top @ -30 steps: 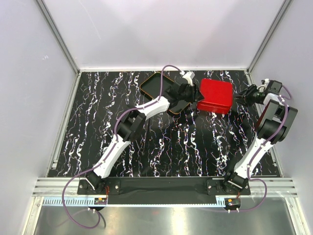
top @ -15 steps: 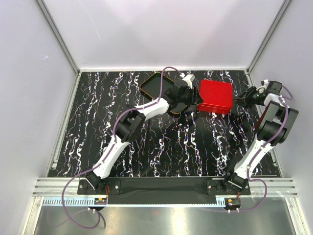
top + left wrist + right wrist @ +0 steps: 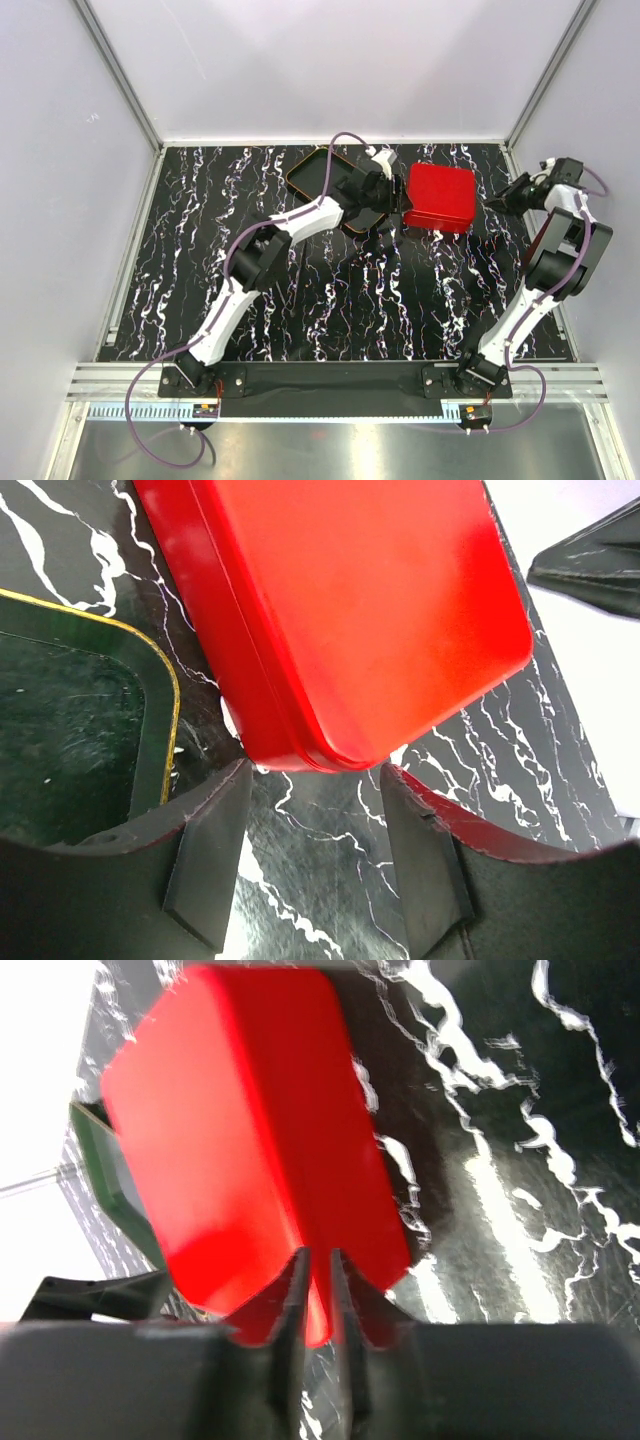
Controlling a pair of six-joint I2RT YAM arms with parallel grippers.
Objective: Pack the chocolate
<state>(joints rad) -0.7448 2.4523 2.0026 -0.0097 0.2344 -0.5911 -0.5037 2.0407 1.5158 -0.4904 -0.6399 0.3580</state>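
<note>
Jaws on the left gripper (image 3: 315, 775) stand wide apart and hold nothing; on the right gripper (image 3: 318, 1290) they are pressed almost together, a thin slit between them, and hold nothing either. And the chocolate? No view shows a single piece. All we get is the red box (image 3: 440, 195), closed, with a smooth unbroken top, and what is inside cannot be told. So the only things near either pair of jaws are the box itself and the black tray.

The left wrist view gives the close detail. One rounded corner of the box (image 3: 350, 610) pokes right into the gap between the two dark fingers (image 3: 210, 860), and a seam runs along the box's side wall. Contact cannot be made out. The overhead view shows only that the left gripper (image 3: 395, 200) is at the box's left edge.

The right wrist camera looks at the box (image 3: 240, 1140) from the opposite side. From overhead, the right gripper (image 3: 497, 200) sits just off the box's right edge, clearly apart from it.

Left of the box lies the black tray (image 3: 310, 175) with the orange rim, its corner close to the box in the left wrist view (image 3: 165, 730). Everything rests on the black marbled table (image 3: 200, 250).
</note>
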